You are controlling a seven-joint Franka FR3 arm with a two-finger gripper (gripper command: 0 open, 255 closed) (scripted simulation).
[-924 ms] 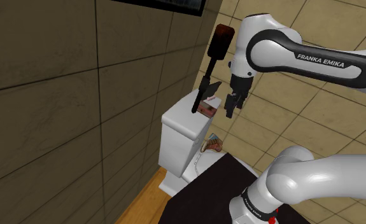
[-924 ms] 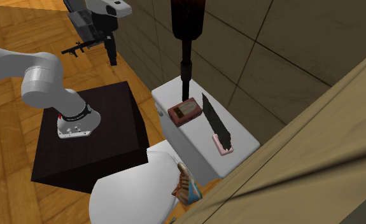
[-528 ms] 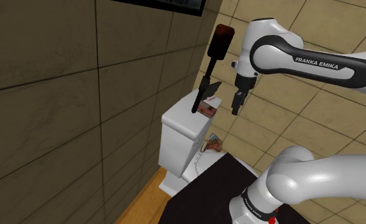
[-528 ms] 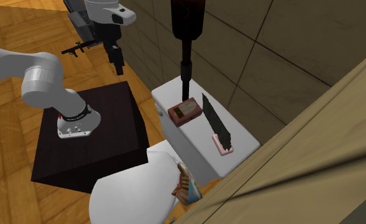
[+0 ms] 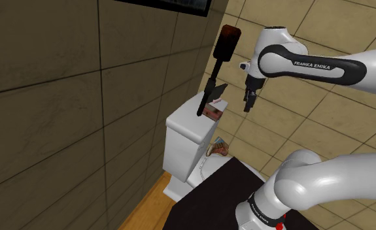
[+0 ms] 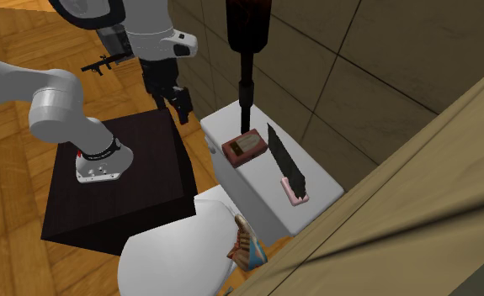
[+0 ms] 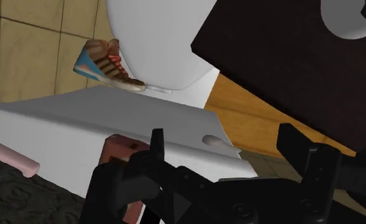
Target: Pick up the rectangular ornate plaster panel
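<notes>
Well clear of the spread-fingered claw (image 6: 179, 108), dark ornate panel (image 6: 284, 160) on toilet tank (image 6: 221, 124).

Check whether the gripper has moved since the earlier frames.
Yes. In the second exterior view the gripper has shifted to the right and lower, closing on the white toilet tank, which has stayed put.

White tank (image 6: 261, 187). On it: panel (image 6: 284, 160) charcoal, embossed scrollwork, pink end; box (image 6: 242, 147) red-brown. Beside tank: sneaker (image 7: 108, 63) brown, blue heel, orange stripes. Tool (image 6: 182, 109) black.
</notes>
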